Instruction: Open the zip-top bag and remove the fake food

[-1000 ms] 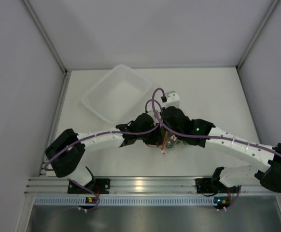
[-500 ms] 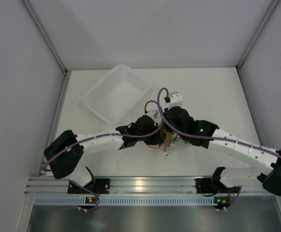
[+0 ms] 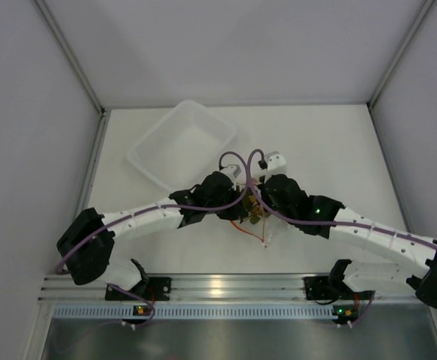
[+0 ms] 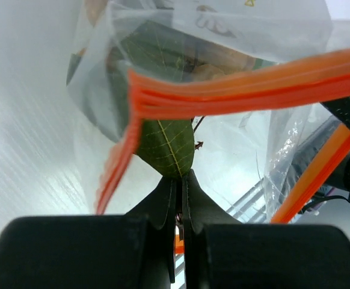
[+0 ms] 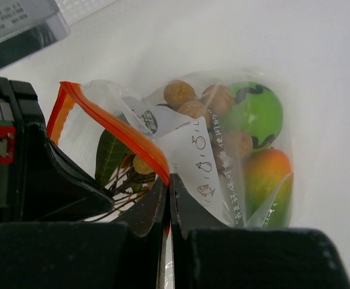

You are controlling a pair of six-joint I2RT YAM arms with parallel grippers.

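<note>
Orange zip strip (image 5: 124, 133) sits split: your right gripper (image 5: 168, 183) pinches one lip, left gripper (image 4: 180, 183) a green leaf, zip-top bag (image 5: 190, 153) mouth open w/ fake food (image 5: 256, 114) inside.

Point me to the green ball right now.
Right wrist view, upper right: the green ball sits inside the bag, beside the brown balls and above the mango.

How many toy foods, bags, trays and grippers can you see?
Toy foods: 3 (cluster, green ball, mango)
bag: 1
tray: 1
Grippers: 2 (left gripper, right gripper)
Total: 7
</note>
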